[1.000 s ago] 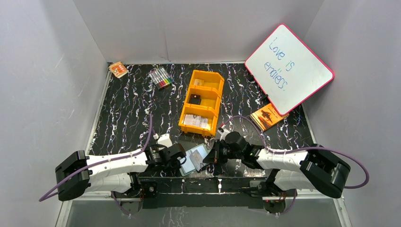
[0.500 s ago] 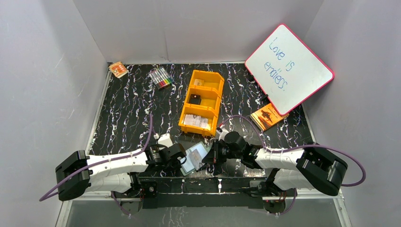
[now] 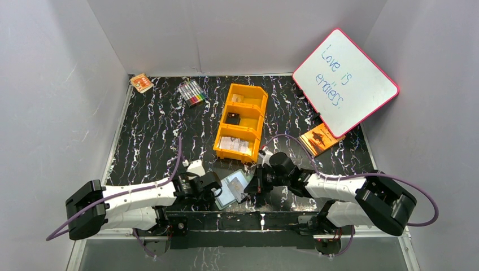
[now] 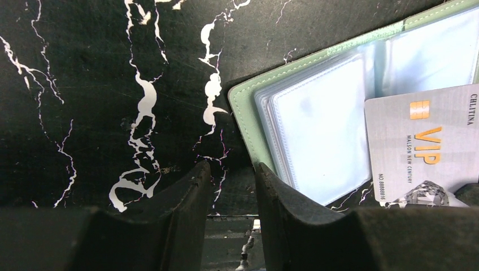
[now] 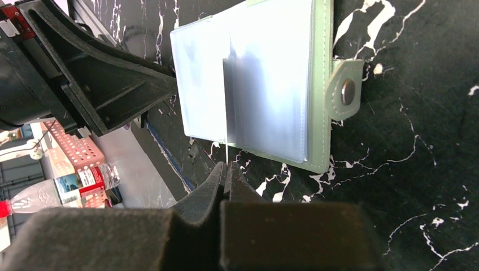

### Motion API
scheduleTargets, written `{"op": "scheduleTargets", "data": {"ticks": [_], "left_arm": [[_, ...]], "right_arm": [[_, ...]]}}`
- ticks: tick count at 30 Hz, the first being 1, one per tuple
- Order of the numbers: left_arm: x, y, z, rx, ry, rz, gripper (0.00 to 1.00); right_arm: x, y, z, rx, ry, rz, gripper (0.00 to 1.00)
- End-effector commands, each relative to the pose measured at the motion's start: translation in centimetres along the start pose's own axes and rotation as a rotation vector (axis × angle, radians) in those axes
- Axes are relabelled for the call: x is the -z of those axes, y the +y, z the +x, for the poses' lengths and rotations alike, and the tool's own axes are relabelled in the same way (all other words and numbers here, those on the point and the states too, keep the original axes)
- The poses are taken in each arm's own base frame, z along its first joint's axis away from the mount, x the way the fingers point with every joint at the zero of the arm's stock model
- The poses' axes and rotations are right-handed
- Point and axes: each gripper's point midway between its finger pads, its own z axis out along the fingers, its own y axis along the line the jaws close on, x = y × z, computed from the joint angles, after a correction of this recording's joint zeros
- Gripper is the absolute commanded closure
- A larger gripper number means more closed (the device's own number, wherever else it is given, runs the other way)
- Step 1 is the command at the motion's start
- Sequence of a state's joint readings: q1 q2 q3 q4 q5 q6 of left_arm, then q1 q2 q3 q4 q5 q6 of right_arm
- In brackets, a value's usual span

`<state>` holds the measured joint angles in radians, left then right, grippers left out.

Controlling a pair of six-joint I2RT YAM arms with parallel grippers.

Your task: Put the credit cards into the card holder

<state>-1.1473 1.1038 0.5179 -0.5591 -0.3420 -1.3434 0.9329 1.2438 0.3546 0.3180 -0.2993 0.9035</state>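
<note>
Open card holder [image 4: 316, 130] lying flat on the black marbled table [image 3: 158, 130], close to the table's near edge and between the two grippers. Its clear pockets face up inside a sage-green border, and its snap tab [image 5: 345, 90] projects from the long edge turned away from the left arm. Left gripper [image 4: 231, 169]: jaws partly apart, only bare table in the gap, nothing held. One finger overlaps the holder's green border near a corner; whether it presses there cannot be told. Right gripper [image 5: 226, 172]: jaws closed on the edge of a silver card [image 4: 421, 147] printed "VIP", held over the pockets on the half of the holder farther from the left gripper. In the right wrist view this card appears edge-on, a thin pale line crossing the pockets. Whether its leading edge has entered a pocket cannot be told. Beyond the holder stands an orange tray [image 3: 231, 154] of three compartments, its near wall close to the grippers and its near compartment holding more pale cards [image 3: 233, 143]. Bare table extends left of the tray and, past the snap tab, to the right. A tilted whiteboard [image 3: 344, 79], an orange book [image 3: 320, 138], a bundle of markers [image 3: 192, 92] and a small box [image 3: 141, 83] lie toward the far and right margins, well apart from the holder.
</note>
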Motion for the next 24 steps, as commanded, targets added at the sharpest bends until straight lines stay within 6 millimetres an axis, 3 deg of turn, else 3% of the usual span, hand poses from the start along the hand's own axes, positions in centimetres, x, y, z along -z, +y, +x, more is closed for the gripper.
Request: {"op": "scheduleTargets", "data": {"ticks": [1,12,24], "left_arm": [[-0.2,1.9,-0.4,-0.043,-0.023,-0.087,0.66],[-0.6,1.5,0.0,-0.06,-0.006,-0.08,0.66],[-0.9,1.5,0.3,-0.097,0.011,-0.079,0.66]], "right_arm": [[0.0,1.8,-1.0,0.073,0.025,-0.06,1.0],[-0.6,2.7,-1.0,0.116,0.089,-0.113,1.0],[-1.2,1.6,-1.8,0.189,0.091,-0.089,1.0]]}}
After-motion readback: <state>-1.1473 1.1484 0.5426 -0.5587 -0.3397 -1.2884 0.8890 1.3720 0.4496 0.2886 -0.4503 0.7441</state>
